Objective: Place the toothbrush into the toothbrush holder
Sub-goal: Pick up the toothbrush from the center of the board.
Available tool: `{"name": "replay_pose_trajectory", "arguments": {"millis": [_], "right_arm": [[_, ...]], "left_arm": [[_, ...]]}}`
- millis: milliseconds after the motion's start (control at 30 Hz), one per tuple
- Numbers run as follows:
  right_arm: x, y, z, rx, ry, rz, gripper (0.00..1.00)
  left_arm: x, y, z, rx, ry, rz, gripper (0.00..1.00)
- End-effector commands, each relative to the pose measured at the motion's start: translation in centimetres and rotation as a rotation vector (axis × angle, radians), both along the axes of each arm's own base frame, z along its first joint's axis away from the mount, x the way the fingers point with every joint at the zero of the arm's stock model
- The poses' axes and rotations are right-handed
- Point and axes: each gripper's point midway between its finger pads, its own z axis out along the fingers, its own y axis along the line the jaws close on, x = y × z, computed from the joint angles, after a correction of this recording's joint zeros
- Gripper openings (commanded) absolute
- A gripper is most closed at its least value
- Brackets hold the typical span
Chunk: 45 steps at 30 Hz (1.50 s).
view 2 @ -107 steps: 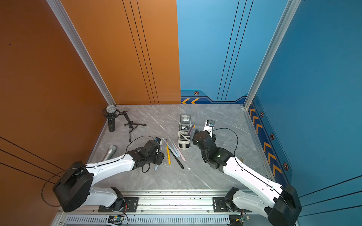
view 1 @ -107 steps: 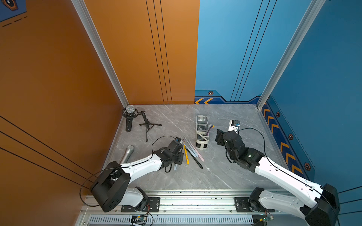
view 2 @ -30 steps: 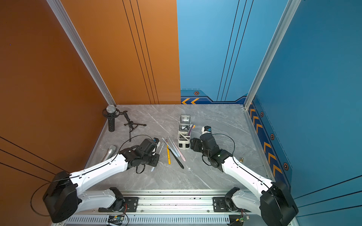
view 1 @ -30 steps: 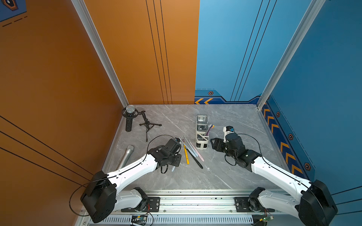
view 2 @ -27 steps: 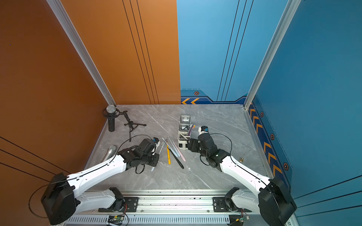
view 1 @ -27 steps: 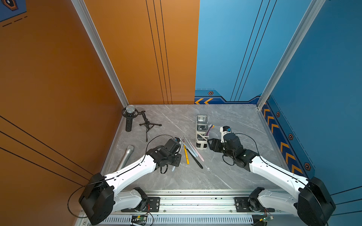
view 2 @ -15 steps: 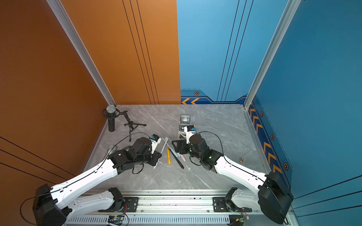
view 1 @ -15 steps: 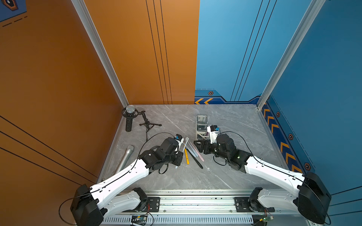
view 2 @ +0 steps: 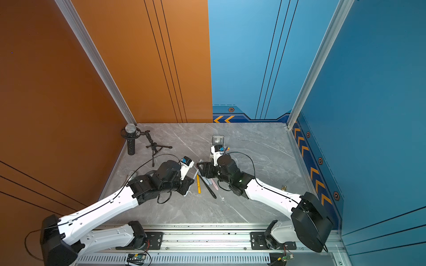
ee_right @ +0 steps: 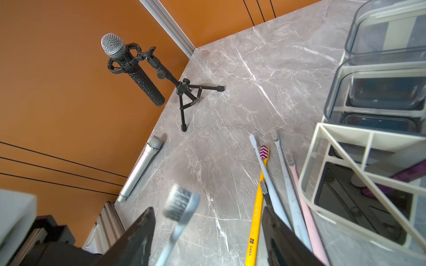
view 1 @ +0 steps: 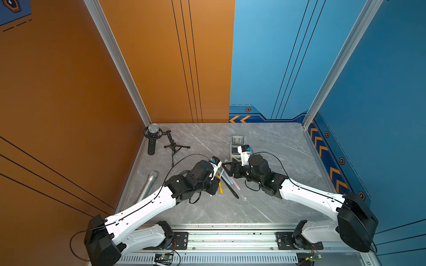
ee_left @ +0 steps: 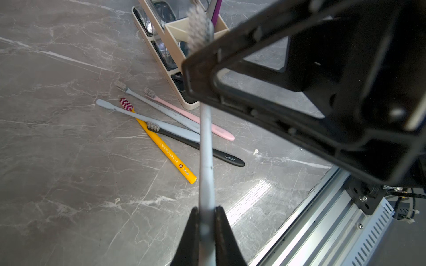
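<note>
We pinch toothbrush (ee_left: 205, 147) in left gripper (ee_left: 206, 211) beside toothbrush holder (ee_left: 174, 41), bristles up between right gripper's (ee_right: 206, 210) wide fingers (ee_right: 138, 230) (handover, likely).

In the right wrist view the toothbrush (ee_right: 181, 203) is blurred, and its handle runs off the picture's edge. In both top views the right arm (view 1: 258, 165) (view 2: 228, 168) hides most of the toothbrush holder (view 1: 237, 140) (view 2: 217, 139), leaving only its far end visible.

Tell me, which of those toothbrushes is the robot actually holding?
The grey-blue toothbrush pinched in the left arm's jaws, raised above the table; the yellow one and its neighbours lie flat.
</note>
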Motion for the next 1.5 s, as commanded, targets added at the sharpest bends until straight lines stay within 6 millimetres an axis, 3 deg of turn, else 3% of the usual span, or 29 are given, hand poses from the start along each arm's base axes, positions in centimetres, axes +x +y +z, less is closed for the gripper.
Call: {"name": "replay_pose_trajectory", "arguments": {"millis": [0, 267, 400, 433, 700, 767, 933, 1133, 1300, 1467], "right_arm": [[0.5, 1.0, 1.7, 0.056, -0.012, 0.013, 0.7], [1.1, 0.9, 1.3, 0.089, 0.016, -0.006, 0.38], [2.1, 0.2, 0.4, 0.139, 0.071, -0.037, 0.02], [2.3, 0.1, 0.3, 0.153, 0.083, -0.038, 0.0], [2.9, -0.7, 0.1, 0.166, 0.094, -0.065, 0.0], [3.0, -0.9, 0.4, 0.146, 0.081, -0.071, 0.0], [3.6, -2.9, 2.2, 0.018, -0.011, -0.131, 0.0], [4.5, -7.5, 5.3, -0.149, -0.174, -0.296, 0.0], [4.8, -9.5, 8.9, -0.192, -0.28, -0.372, 0.0], [5.8, -11.5, 10.6, -0.27, -0.358, -0.475, 0.0]], "left_arm": [[0.3, -0.5, 1.1, 0.017, -0.042, -0.014, 0.0], [0.5, -0.8, 1.3, 0.041, -0.069, -0.024, 0.0], [0.8, -0.6, 0.6, 0.076, -0.074, -0.016, 0.0], [0.9, -0.6, 0.6, 0.078, -0.075, -0.012, 0.0], [1.5, -0.2, 1.0, 0.08, -0.105, 0.02, 0.0], [1.7, 0.2, 1.4, 0.073, -0.124, 0.045, 0.27], [1.5, 1.0, 1.2, 0.049, -0.154, 0.066, 0.51], [1.0, 1.1, -1.3, 0.031, -0.139, 0.053, 0.56], [1.2, 1.0, -2.5, -0.002, -0.17, 0.059, 0.56], [1.1, -0.3, -3.6, -0.077, -0.206, 0.008, 0.58]]}}
